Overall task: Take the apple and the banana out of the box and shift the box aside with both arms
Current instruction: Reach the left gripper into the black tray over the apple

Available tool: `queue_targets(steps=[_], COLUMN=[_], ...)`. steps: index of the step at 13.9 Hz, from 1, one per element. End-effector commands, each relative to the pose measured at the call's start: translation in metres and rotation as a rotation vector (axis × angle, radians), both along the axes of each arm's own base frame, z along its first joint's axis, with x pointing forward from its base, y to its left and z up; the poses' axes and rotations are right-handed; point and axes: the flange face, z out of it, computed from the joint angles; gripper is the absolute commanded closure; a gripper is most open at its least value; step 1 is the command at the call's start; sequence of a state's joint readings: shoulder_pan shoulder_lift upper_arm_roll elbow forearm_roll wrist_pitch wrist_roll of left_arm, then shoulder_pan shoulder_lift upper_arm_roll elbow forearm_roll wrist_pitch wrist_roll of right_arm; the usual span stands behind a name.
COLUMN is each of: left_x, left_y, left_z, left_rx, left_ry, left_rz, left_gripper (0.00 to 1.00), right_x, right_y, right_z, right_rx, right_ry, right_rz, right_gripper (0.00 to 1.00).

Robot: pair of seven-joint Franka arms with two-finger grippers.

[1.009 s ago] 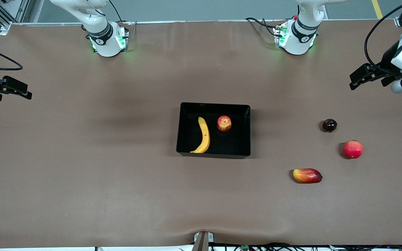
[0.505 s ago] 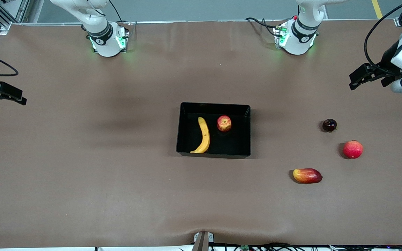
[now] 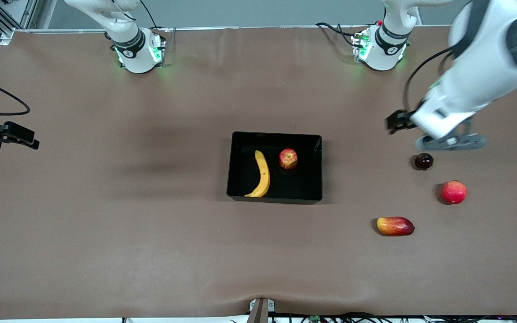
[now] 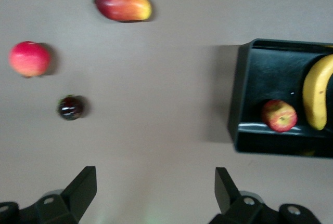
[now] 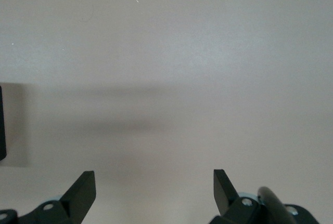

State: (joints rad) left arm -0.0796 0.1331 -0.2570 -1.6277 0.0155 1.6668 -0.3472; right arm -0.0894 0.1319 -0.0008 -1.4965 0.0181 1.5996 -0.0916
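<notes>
**Both fruits in the box, tools not yet at work**

Front view: the box (image 3: 274, 167) sits in the middle of the worktop, with the banana (image 3: 262, 174) and the apple (image 3: 288, 159) side by side inside it, not touching. The left tool (image 3: 395, 122) hangs in the air between the box and the left arm's end of the worktop, close to a dark round fruit (image 3: 423, 161). The right tool (image 3: 20, 135) hovers over bare worktop at the right arm's end, well apart from the box.

Left wrist view: the left tool's fingers (image 4: 83, 187) are spread wide and hold nothing. The box is ahead of it and to one side, with the apple against the wall nearest the tool.

Right wrist view: the right tool's fingers (image 5: 86, 187) are also wide and empty, with only worktop below.

I judge that the first step, taking out a fruit, is only in approach. The next move asks the left tool to come over the apple and descend between apple and wall without pushing the box.
</notes>
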Motion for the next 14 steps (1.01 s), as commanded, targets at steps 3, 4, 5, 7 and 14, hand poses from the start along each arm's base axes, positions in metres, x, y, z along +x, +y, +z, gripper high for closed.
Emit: queue_targets(steps=[3, 4, 5, 7, 14], left_x=[0.0, -0.004, -0.009, -0.022, -0.042], left_y=[-0.093, -0.122, -0.15, -0.193, -0.24], left_z=[-0.066, -0.083, -0.103, -0.148, -0.283], left_rx=[-0.047, -0.059, -0.066, -0.066, -0.031], left_ry=[-0.06, -0.068, -0.068, -0.053, -0.017], left_rz=[0.117, 0.149, 0.176, 0.21, 0.143], left_gripper=[0.0, 0.0, 0.0, 0.0, 0.0], right_x=[-0.001, -0.001, -0.001, -0.002, -0.002], right_y=[-0.005, -0.007, -0.01, -0.012, -0.011], right_z=[0.005, 0.004, 0.004, 0.003, 0.004], right_rx=[-0.012, -0.011, -0.013, -0.013, -0.01], right_ry=[0.008, 0.011, 0.011, 0.012, 0.01], right_rz=[0.003, 0.0, -0.005, -0.01, -0.007], right_gripper=[0.0, 0.0, 0.0, 0.0, 0.0])
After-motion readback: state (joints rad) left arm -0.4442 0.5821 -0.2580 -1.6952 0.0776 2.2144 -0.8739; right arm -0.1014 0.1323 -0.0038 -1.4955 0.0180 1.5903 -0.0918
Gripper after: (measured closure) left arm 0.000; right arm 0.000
